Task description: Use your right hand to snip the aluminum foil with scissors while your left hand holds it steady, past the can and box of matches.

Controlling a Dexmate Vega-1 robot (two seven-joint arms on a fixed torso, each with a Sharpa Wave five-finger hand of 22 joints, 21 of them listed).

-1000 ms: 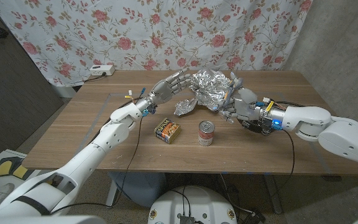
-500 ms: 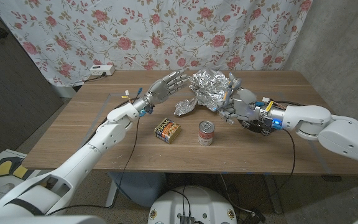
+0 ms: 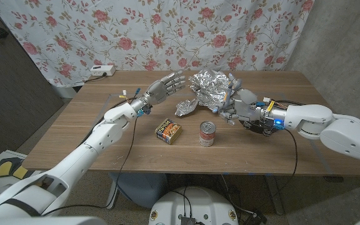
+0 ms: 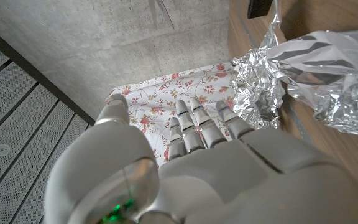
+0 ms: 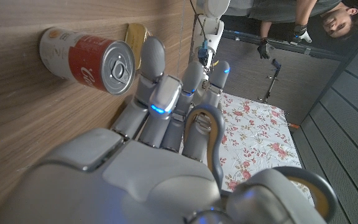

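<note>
The crumpled aluminum foil [image 3: 206, 84] lies at the far middle of the table, with a smaller lobe [image 3: 186, 107] reaching toward me; it also shows in the left wrist view [image 4: 319, 71]. My left hand [image 3: 164, 86] hovers just left of the foil, fingers spread and holding nothing [image 4: 197, 155]. My right hand [image 3: 235, 105] sits at the foil's right edge and grips the scissors [image 3: 230, 94], whose grey and yellow handle loops [image 5: 211, 134] wrap its fingers. Nearer me stand the red can [image 3: 207, 134] [image 5: 89, 53] and the tin of Spam [image 3: 168, 130].
A dark round object [image 3: 255, 126] lies under my right wrist. A white power strip [image 3: 102, 70] sits at the table's far left edge. A floral curtain hangs behind the table. A person [image 5: 303, 18] appears in the right wrist view.
My left hand has drawn back to the left, off the foil. My right hand with the scissors has edged slightly toward the foil.
</note>
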